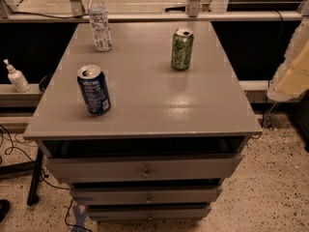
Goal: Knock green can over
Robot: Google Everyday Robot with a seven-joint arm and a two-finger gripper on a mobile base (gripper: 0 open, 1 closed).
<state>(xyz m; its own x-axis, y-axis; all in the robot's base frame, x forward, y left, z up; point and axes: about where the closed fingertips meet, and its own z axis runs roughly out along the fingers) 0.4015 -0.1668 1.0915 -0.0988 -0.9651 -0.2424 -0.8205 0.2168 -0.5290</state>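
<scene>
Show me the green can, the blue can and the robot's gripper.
green can [182, 50], camera view, middle of its body.
blue can [93, 91], camera view, middle of its body.
gripper [292, 76], camera view, pale shape at the picture's right edge.

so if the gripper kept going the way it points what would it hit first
The gripper, at the right edge, seems to slant down-left; probably the cabinet on its right side first, not the green can; depth is unclear.

Three things are stood upright, well apart, on a grey worktop [154, 103]: green can [182, 49], blue can [93, 90], clear water bottle [99, 21]. The claw [289, 76] is seen beyond its right edge.
</scene>
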